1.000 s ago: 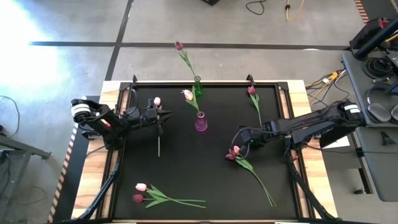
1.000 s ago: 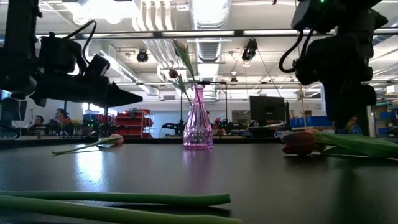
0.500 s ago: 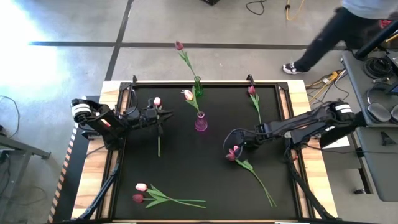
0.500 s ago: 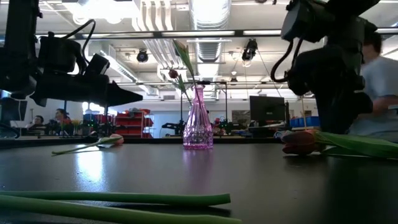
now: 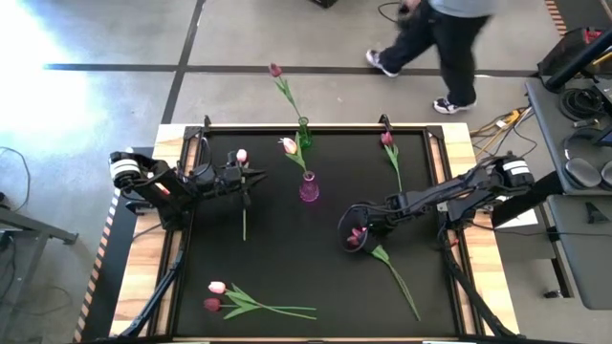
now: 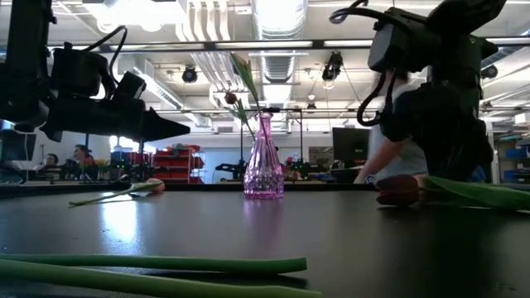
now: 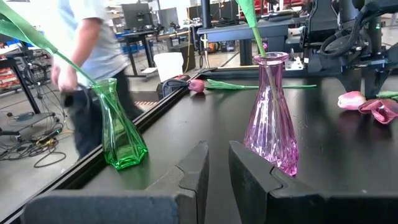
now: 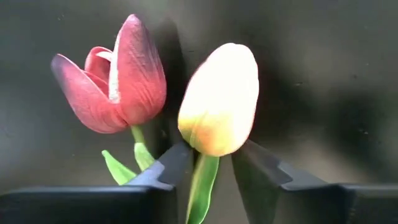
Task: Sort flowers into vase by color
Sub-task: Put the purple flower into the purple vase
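Two tulips lie side by side right of the table's middle, a pale one [image 8: 221,99] and a dark red one [image 8: 118,81]. My right gripper [image 5: 352,234] is low over their heads and open, with the pale tulip's stem [image 8: 202,180] between its fingers just below the head. The pink vase [image 5: 308,188] holds a pale tulip [image 5: 289,145]. The green vase [image 5: 303,134] holds a dark red one [image 5: 275,70]. My left gripper [image 5: 251,177] hovers left of the pink vase, open by a narrow gap [image 7: 217,149].
Loose tulips lie flat on the black mat: a pale one [image 5: 241,155] under my left gripper, a dark one [image 5: 387,139] near the far right, and two [image 5: 215,295] at the near left. A person [image 5: 445,29] walks beyond the far edge.
My right gripper has moved toward the table's left and a little nearer, coming down over the two tulip heads, so its fingers now stand on either side of the pale tulip's stem. A person has walked leftward past the table's far side.
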You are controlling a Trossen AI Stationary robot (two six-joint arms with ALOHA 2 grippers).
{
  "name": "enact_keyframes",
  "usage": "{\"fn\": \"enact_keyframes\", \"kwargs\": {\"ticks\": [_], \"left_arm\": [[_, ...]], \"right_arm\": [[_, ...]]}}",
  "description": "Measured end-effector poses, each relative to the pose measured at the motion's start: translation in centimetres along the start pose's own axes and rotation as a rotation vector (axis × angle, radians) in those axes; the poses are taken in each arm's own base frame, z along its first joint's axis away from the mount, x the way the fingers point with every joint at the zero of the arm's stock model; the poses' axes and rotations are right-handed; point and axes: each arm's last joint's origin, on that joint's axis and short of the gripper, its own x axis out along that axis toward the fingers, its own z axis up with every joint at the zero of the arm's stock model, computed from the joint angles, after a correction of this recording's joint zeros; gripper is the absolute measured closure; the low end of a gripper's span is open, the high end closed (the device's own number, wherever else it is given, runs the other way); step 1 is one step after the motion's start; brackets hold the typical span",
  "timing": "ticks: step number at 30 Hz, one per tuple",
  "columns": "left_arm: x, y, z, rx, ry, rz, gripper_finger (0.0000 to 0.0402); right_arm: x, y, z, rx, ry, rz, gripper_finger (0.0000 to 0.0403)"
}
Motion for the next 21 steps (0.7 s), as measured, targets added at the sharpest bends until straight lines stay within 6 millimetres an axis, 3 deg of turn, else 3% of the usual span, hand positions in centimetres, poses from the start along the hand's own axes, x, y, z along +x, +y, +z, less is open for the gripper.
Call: {"fn": "enact_keyframes", "kwargs": {"ticks": [6,9,16,21], "left_arm": [[0.0,0.0,0.0,-0.015,-0.001,0.0,0.0355],[0.1,0.0,0.0,-0.015,-0.003,-0.001,0.0355],[0.2,0.0,0.1,-0.014,-0.009,-0.001,0.0355],[0.2,0.0,0.1,-0.014,-0.009,-0.001,0.0355]], "right_arm": [[-1.0,0.5,0.4,-0.055,-0.072,0.033,0.0384],[-2.5,1.2,0.9,-0.099,-0.128,0.073,0.0388],[-7.4,2.8,2.8,-0.248,-0.357,0.121,0.0389],[-12.1,4.5,4.3,-0.451,-0.648,0.031,0.0389]]}}
